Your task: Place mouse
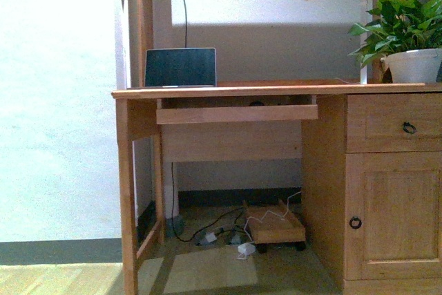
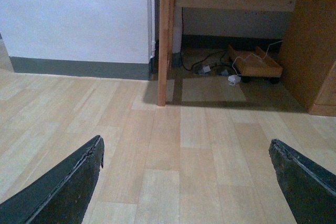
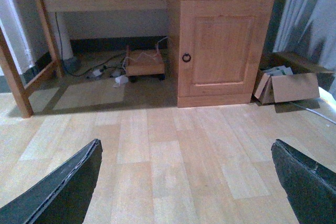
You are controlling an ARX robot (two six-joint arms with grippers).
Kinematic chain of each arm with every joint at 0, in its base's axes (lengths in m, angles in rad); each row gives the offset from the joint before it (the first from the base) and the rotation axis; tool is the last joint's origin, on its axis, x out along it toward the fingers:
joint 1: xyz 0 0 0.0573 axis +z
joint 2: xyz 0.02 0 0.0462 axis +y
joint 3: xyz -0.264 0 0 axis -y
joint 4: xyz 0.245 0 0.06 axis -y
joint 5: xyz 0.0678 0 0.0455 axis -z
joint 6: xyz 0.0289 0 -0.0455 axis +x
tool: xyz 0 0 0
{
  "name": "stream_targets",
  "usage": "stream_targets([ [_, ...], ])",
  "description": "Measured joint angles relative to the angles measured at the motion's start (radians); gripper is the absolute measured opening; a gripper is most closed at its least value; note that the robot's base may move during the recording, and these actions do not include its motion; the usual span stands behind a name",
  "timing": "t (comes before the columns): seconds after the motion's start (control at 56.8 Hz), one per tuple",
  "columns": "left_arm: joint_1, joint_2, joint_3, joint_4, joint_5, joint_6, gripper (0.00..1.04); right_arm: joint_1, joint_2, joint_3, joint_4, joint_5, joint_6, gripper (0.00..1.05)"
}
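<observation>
Since left end effector (image 2: 185,142) and right end effector (image 3: 186,142) hung over floor (image 2: 163,129), both spread wide and empty, nothing was grabbed yet. Mouse (image 1: 257,103) was probably that dark bump on pull-out tray (image 1: 235,113) under worktop (image 1: 290,89), too small to tell. I'd raise arms first, approach slow.

the desk (image 1: 276,90) is honey-brown, the laptop (image 1: 180,67) screen dark, the pot (image 1: 414,65) white, the plant (image 1: 397,22) green.

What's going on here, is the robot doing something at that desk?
Nothing is being handled yet. The robot faces a wooden desk with an open laptop on top and a potted plant on its far right. Both arms are aimed at the floor short of the desk, and the left gripper and right gripper are open and empty. I cannot make out a mouse in any view.
</observation>
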Motion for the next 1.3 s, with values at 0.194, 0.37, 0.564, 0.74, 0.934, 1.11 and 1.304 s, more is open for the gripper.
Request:
stream_targets([
  [0.194, 0.0, 0.0, 0.0, 0.0, 0.0, 0.0, 0.97, 0.0, 0.0, 0.0, 0.0, 0.0, 0.0, 0.97],
  [0.37, 0.0, 0.0, 0.0, 0.0, 0.0, 0.0, 0.97, 0.0, 0.0, 0.0, 0.0, 0.0, 0.0, 0.97],
  [0.564, 0.0, 0.0, 0.0, 0.0, 0.0, 0.0, 0.97, 0.0, 0.0, 0.0, 0.0, 0.0, 0.0, 0.97],
  [0.74, 0.0, 0.0, 0.0, 0.0, 0.0, 0.0, 0.97, 0.0, 0.0, 0.0, 0.0, 0.0, 0.0, 0.97],
  [0.934, 0.0, 0.0, 0.0, 0.0, 0.0, 0.0, 0.97, 0.0, 0.0, 0.0, 0.0, 0.0, 0.0, 0.97],
  [1.11, 0.0, 0.0, 0.0, 0.0, 0.0, 0.0, 0.97, 0.0, 0.0, 0.0, 0.0, 0.0, 0.0, 0.97],
  [1.304, 0.0, 0.0, 0.0, 0.0, 0.0, 0.0, 0.97, 0.0, 0.0, 0.0, 0.0, 0.0, 0.0, 0.97],
])
